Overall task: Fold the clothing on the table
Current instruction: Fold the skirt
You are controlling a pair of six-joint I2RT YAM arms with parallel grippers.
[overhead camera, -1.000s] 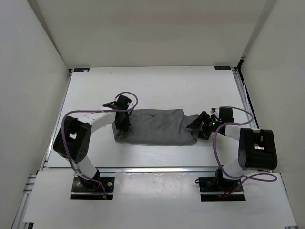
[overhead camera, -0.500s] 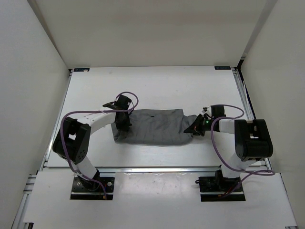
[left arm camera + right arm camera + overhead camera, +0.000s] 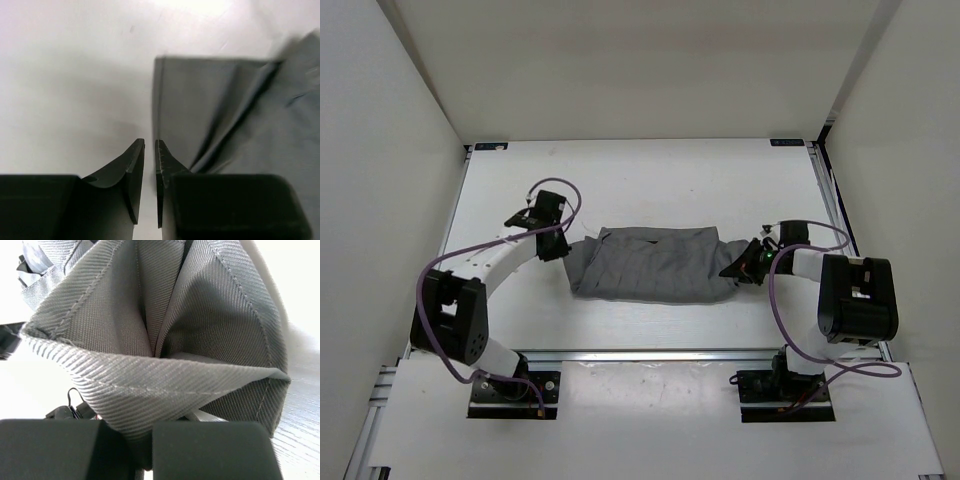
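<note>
Left gripper [image 3: 149, 146]: released, jaws only slightly parted, a narrow slit with nothing in it. White table [image 3: 75, 75] shows through the slit and off to the gripper's left side. The clothing [image 3: 225, 115] begins at the tip of its right-hand jaw and spreads ahead and to that side. This view is blurred, so I cannot tell whether they touch.

Right gripper [image 3: 141, 440]: clenched on the clothing, with a bunched, stitched hem pinched between the jaws. Folds fan up and away from the grip.

Seen from overhead, the clothing is a rumpled dark grey strip lying between the two grippers, one at each end. Beyond both grippers the table runs on to its far edge.
</note>
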